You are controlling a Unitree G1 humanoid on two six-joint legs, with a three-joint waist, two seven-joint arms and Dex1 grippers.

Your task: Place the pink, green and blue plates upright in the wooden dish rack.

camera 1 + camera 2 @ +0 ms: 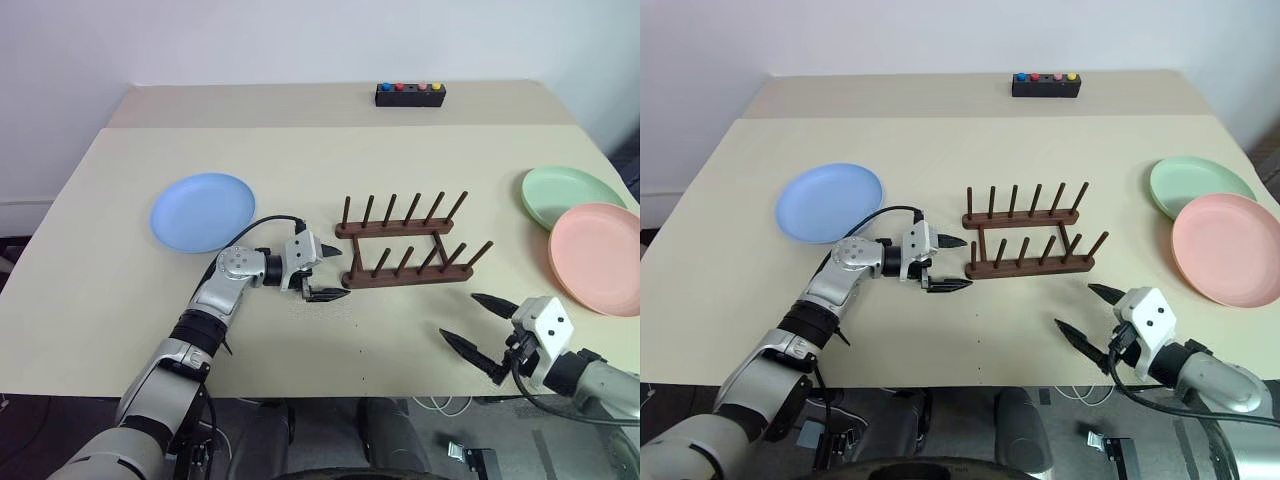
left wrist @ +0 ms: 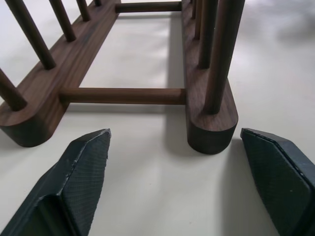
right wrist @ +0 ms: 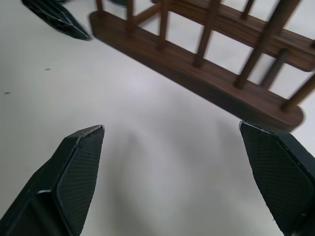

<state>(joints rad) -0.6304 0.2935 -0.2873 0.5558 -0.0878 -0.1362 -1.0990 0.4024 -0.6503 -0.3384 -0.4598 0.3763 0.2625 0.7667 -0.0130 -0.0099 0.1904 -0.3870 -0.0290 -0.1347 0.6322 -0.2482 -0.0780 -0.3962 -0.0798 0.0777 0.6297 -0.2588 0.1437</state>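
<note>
We log a dark wooden rack (image 1: 405,243) with round pegs, its rounded rail ends just ahead of our left gripper (image 1: 328,271), fingers spread; right gripper (image 1: 478,325) likewise spread, empty.

Silver jointed arms with black cables end in white wrist blocks and grippers (image 1: 325,271) of black, cross-hatched, pointed fingers (image 2: 83,172).

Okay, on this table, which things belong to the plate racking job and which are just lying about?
Part of the job:
- blue plate
- green plate
- pink plate
- wooden dish rack, no plates in it

Just lying about:
- small black box with coloured buttons, at the table's far edge
</note>
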